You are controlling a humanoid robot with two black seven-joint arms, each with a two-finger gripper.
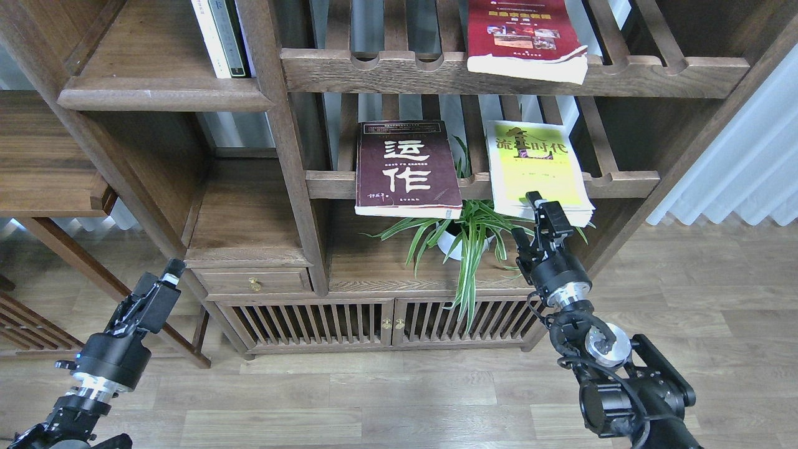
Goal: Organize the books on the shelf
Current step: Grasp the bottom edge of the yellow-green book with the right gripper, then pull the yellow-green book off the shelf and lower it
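The dark maroon book (406, 168) and the yellow-green book (537, 168) lie flat on the middle slatted rack (324, 184), their front edges overhanging. The red book (527, 37) lies on the upper slatted rack (374, 72). The solid dark-brown shelf (124, 59) is at the upper left. My right gripper (523, 214) is open at the yellow-green book's near-left corner, with the upper finger (533, 201) over the cover's front edge and the lower finger below it. My left gripper (169, 272) hangs low at the left, away from all books, its fingers indistinct.
Thin white and dark-spined books (219, 37) stand upright on the solid shelf. A potted spider plant (464, 240) sits under the middle rack, just left of my right gripper. A cabinet top (246, 218), a drawer and slatted doors (386, 321) are below. A curtain (742, 168) hangs at the right.
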